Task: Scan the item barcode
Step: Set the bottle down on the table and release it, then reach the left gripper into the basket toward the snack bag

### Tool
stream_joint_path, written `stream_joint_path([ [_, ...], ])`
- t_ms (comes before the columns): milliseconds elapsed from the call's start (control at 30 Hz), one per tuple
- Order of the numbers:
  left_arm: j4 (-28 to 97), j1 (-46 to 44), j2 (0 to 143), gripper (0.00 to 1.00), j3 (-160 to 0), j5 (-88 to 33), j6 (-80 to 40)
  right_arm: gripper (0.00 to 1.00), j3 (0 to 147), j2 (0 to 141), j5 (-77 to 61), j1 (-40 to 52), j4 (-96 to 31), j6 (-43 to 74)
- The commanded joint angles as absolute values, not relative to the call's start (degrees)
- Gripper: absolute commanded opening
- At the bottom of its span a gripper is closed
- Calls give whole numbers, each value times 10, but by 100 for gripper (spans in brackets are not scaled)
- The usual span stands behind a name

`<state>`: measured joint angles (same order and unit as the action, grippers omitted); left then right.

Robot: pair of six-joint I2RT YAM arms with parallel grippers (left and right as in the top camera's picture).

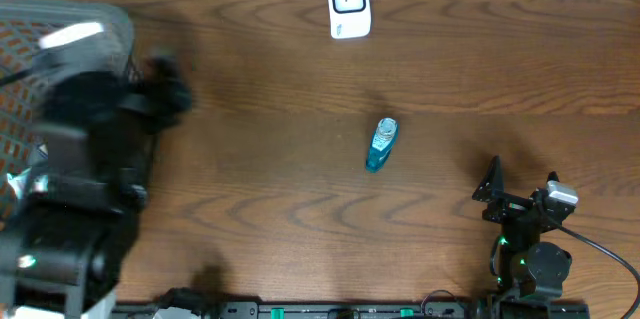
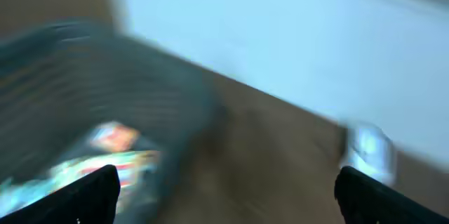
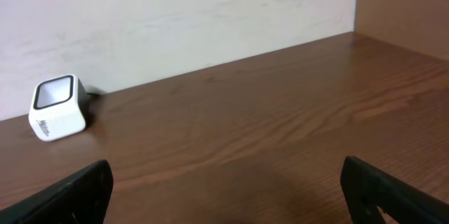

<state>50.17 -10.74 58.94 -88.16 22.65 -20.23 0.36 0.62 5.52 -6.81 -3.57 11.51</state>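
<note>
Left gripper (image 2: 226,178) spread wide — blurred, right gripper (image 3: 226,168) spread wide, empty

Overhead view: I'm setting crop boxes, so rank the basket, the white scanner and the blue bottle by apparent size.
1. basket: largest by far, though blurred and partly hidden by the left arm.
2. white scanner.
3. blue bottle: nearly as long but slimmer.

One white scanner (image 1: 349,4), one small blue bottle (image 1: 381,144), one mesh basket (image 1: 15,44) (contents too blurred to count).

Brown wooden table (image 1: 300,209) — white wall (image 3: 175,13)
</note>
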Motion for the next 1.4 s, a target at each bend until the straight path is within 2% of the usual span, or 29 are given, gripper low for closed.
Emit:
stream_joint_path([
  [0, 513, 36, 588, 98, -891, 229, -319, 99, 3, 3, 55, -72, -37, 111],
  [133, 532, 186, 612, 98, -891, 153, -410, 99, 3, 3, 55, -72, -37, 111],
  [233, 553, 266, 644, 98, -891, 113, -479, 99, 3, 3, 55, -72, -37, 111],
  [433, 587, 345, 746, 98, -891, 3, -518, 99, 3, 3, 55, -72, -37, 111],
  [667, 654, 355, 867, 98, -891, -10, -644, 99, 3, 3, 55, -72, -37, 111],
  [1067, 637, 355, 1049, 98, -891, -56, -648, 99, 3, 3, 55, -72, -37, 111],
  [1367, 606, 354, 1114, 98, -890, -56, -646, 99, 3, 3, 55, -72, -37, 111],
])
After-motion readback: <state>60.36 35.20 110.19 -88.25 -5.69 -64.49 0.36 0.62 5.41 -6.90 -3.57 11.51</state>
